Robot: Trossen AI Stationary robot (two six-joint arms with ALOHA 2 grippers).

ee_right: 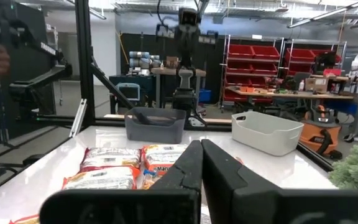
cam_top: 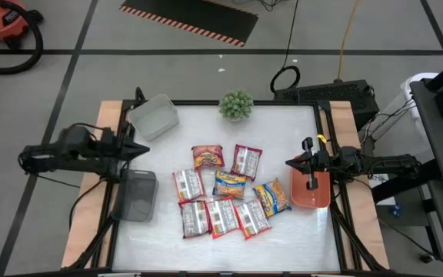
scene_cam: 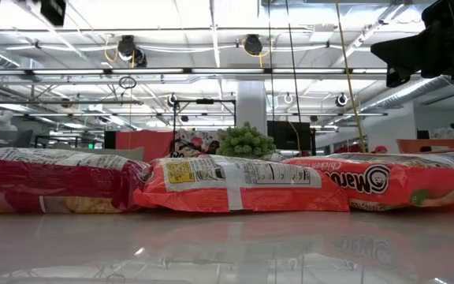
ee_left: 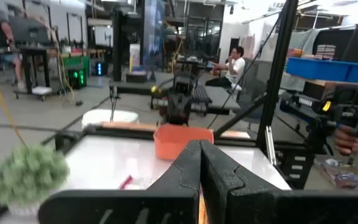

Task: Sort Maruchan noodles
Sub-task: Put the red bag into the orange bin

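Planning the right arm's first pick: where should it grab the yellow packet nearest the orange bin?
Judging from above, the yellow packet lies flat and angled, its bin-side edge free. Come straight down with the right tool and pinch across that free end.

Potted plant (cam_top: 236, 105), grey bins (cam_top: 135, 194), orange bin (cam_top: 311, 190).

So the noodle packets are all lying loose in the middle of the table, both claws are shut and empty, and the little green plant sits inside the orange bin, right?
Not quite. The high view shows the green plant standing on the table at its far edge, well apart from the orange bin. The rest holds: noodle packets loose, left claw and right claw shut, empty.
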